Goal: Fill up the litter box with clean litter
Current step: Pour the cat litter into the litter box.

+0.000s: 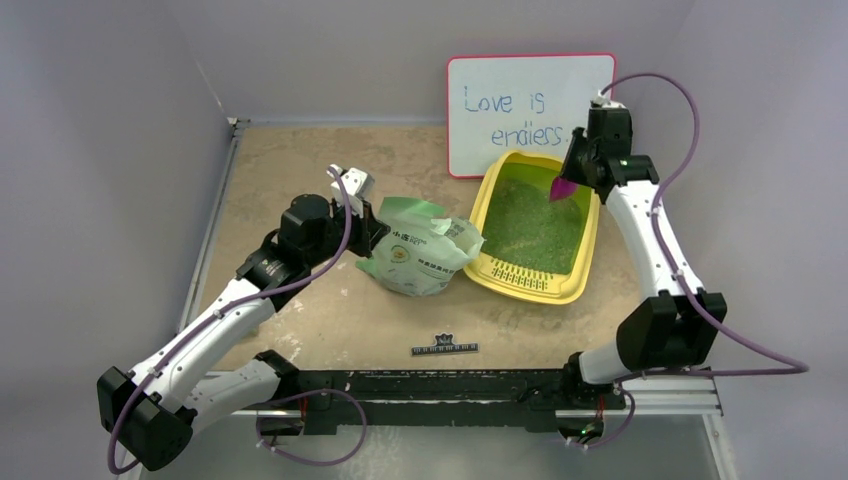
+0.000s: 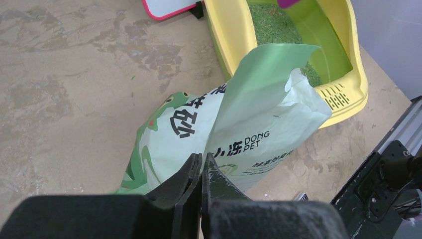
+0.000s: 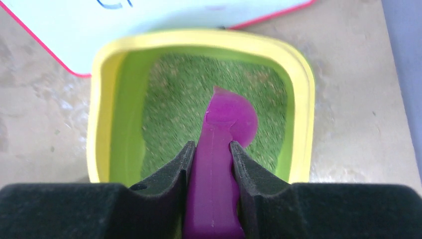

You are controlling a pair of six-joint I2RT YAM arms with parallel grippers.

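Top view: right gripper (image 1: 572, 178) is clamped on a magenta scoop (image 1: 563, 188), tip hanging just below it over the far end of the litter box (image 1: 520, 291). Clean litter (image 1: 530, 230) already covers the floor of the box. Left gripper (image 1: 372, 232) is at the litter bag (image 1: 420, 255), bag just ahead of its fingers.

Left wrist: jaws fully closed, apparently pinching a thin fold of the bag; open mouth stands up ahead, box beyond it.

Right wrist: scoop handle is gripped between both pads (image 3: 179, 167), bowl straight ahead above the litter, box rim all round, whiteboard (image 3: 149, 20) beyond.

Risks: a thin pinch may slip and let the bag flop, spilling granules on the table. A scoop dragged hard could flick litter over the rim or shove the box into the whiteboard.
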